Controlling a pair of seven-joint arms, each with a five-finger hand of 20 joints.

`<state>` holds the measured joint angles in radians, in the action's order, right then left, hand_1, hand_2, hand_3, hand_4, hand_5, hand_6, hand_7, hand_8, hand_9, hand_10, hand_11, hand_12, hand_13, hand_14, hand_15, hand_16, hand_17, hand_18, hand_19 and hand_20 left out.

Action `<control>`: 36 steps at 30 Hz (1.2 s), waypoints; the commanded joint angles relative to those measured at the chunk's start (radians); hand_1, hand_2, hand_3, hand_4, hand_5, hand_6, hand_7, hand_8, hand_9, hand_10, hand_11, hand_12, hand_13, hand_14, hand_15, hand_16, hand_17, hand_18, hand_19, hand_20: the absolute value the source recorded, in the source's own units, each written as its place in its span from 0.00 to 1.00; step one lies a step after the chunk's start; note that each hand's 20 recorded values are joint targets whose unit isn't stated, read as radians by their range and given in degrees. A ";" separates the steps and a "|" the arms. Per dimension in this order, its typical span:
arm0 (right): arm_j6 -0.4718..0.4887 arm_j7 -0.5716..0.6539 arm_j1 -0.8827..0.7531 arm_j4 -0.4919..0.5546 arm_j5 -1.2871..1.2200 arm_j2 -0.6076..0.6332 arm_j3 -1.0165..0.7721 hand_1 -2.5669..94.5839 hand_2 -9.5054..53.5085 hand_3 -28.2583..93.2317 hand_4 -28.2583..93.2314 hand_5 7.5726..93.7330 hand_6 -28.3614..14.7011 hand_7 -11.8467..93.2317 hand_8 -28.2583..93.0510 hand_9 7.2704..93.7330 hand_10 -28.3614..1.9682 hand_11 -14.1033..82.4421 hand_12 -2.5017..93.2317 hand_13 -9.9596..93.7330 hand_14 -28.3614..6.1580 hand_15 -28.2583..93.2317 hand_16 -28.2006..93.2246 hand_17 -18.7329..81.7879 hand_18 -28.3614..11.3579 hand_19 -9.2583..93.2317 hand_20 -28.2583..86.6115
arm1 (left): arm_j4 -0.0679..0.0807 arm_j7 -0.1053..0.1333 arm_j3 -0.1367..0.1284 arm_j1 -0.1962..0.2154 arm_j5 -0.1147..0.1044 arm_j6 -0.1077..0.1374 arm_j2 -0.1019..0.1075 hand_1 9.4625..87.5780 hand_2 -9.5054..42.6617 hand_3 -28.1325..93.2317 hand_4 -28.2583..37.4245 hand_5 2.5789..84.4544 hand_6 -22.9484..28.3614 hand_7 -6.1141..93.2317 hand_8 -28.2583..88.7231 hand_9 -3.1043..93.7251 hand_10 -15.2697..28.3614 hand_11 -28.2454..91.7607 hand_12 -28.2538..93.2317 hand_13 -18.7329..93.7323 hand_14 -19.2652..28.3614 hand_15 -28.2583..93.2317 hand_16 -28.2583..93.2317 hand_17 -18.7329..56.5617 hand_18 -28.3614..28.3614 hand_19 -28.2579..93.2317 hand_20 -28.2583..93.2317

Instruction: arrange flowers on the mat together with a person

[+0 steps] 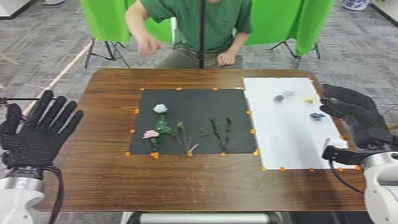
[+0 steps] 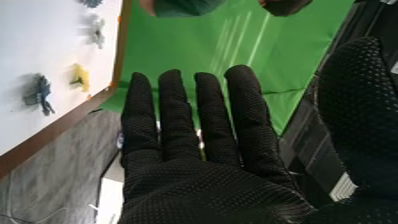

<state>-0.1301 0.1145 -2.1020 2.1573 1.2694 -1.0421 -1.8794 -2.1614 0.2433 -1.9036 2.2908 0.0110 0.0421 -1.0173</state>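
From where I stood, the arranging looked partly done. On the black mat [image 1: 200, 97], toward its left side, lay a white flower [image 1: 160, 108] with green leafing below it and a pink flower [image 1: 151, 134] nearer and a little further left; those two seemed to be the blooms already given a place. Right of them, around the middle of the mat, were some slender stems [image 1: 180, 131], and further right two dark green sprigs [image 1: 220, 132] lay side by side. I could see no bloom topping either group, so I judged that half of the picture to be waiting for its flowers.

The likely supply sat on the white sheet [image 1: 289, 135] to the right of the mat: a grey-blue flower [image 1: 278, 98] and a pale flower [image 1: 288, 93] close together, a yellow flower [image 1: 309, 100] to their right, and a dark blue flower [image 1: 317, 116] nearer. As I reckoned it, those four had to go across to the mat.

Neither hand had hold of anything. The right hand [image 1: 355, 117] was open by the right edge of the sheet, its fingers straight and its thumb apart; the left hand [image 1: 40, 130] was open as well, fingers spread, off the left side of the desk [image 1: 213, 185].
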 commanded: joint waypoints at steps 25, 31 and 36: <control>-0.111 0.215 0.098 -0.186 0.922 0.138 0.123 0.35 0.06 0.90 0.02 0.40 0.61 0.31 0.11 0.35 0.61 0.25 0.17 0.35 0.56 0.37 0.31 0.31 0.38 0.49 0.34 | -0.004 -0.003 -0.025 0.029 0.012 0.001 -0.029 0.20 0.38 0.80 0.00 0.47 0.57 0.11 0.18 0.42 0.69 0.36 0.31 0.41 0.73 0.44 0.19 0.21 0.73 0.47 0.33; -0.043 0.209 0.127 -0.255 0.921 0.185 0.127 0.36 0.06 0.90 0.02 0.39 0.61 0.32 0.11 0.35 0.61 0.25 0.16 0.36 0.55 0.40 0.30 0.31 0.35 0.51 0.33 | -0.004 -0.008 -0.029 0.039 0.023 -0.012 -0.036 0.20 0.38 0.80 0.00 0.47 0.55 0.12 0.18 0.42 0.68 0.36 0.31 0.41 0.73 0.44 0.19 0.21 0.73 0.47 0.33; -0.003 0.201 0.199 -0.320 0.934 0.243 0.190 0.38 0.06 0.90 0.02 0.38 0.61 0.32 0.11 0.35 0.61 0.26 0.16 0.36 0.56 0.41 0.30 0.32 0.35 0.52 0.33 | -0.008 -0.004 -0.030 0.045 0.021 -0.016 -0.041 0.21 0.39 0.80 0.00 0.48 0.54 0.12 0.17 0.42 0.68 0.36 0.31 0.41 0.73 0.44 0.19 0.21 0.73 0.47 0.33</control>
<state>-0.1551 0.3337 -1.9696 1.8991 2.2040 -0.8815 -1.7473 -2.1701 0.2453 -1.9296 2.3133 0.0256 0.0380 -1.0415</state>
